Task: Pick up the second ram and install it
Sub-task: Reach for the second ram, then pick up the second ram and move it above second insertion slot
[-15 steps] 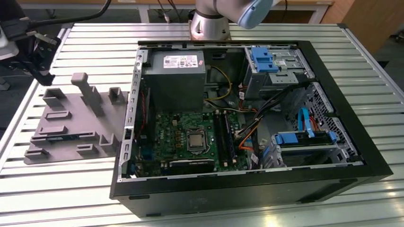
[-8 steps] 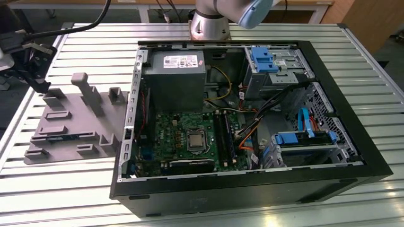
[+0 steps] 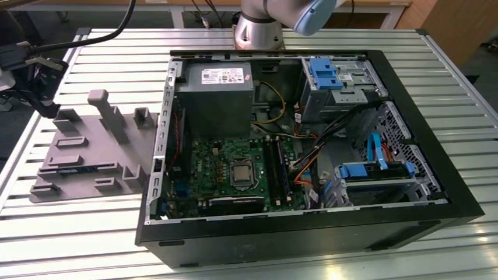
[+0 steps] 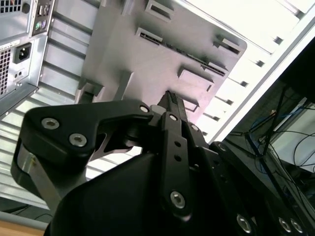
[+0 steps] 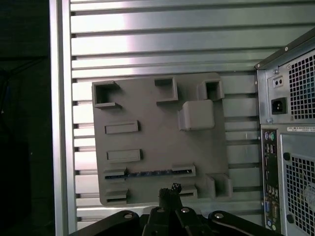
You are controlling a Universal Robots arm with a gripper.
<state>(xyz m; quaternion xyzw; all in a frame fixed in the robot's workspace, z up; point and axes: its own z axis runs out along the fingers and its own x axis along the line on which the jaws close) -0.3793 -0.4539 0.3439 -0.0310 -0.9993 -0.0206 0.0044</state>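
Slatted metal counter (image 3: 93, 245) carries a grey holder (image 3: 93, 140) at the exterior view's left. The second ram (image 5: 147, 173) stands edge-up in its slot, probably for easy pinching. Above it, the fingers (image 5: 170, 191) are pressed together and empty.

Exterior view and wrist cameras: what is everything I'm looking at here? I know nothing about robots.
computer case: one, black, open, lying on the table.
motherboard: one, green, inside the case.
power supply: one, grey, inside the case.
drive brackets: at least two, bright blue, inside the case, on the exterior view's right.
tray: one, grey, on the table at the case's exterior-view left.
second ram: one, blue-green, in a tray slot.
table: one, silver, slatted.
arm: one, grey, behind the case.
gripper: one, black, shut, near the tray.
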